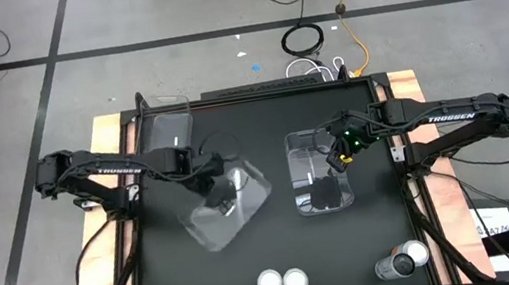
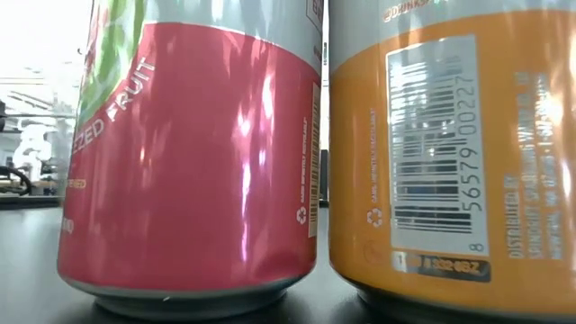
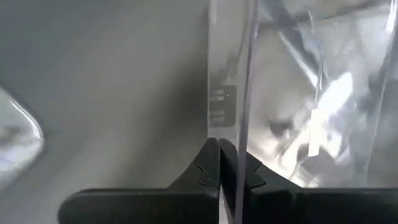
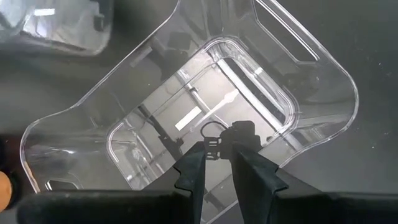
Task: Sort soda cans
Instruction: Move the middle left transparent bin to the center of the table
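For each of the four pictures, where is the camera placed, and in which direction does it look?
High: above the table, looking straight down; both arms, three clear bins, six cans along the near edge.
Low: at table height, facing a pink-red can and an orange can; no arm shows.
Left wrist: behind the left end effector, shut on a bin wall.
Right wrist: above the middle bin, past the right end effector.
Shared: high and right wrist views both show the middle bin.

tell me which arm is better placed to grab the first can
Probably the right. Its tool hangs over the clear plastic rectangular bin, apparently gripping nothing, while the left tool is clamped on the tilted clear plastic bin's wall. All six small cylindrical cans wait along the black table's near edge.
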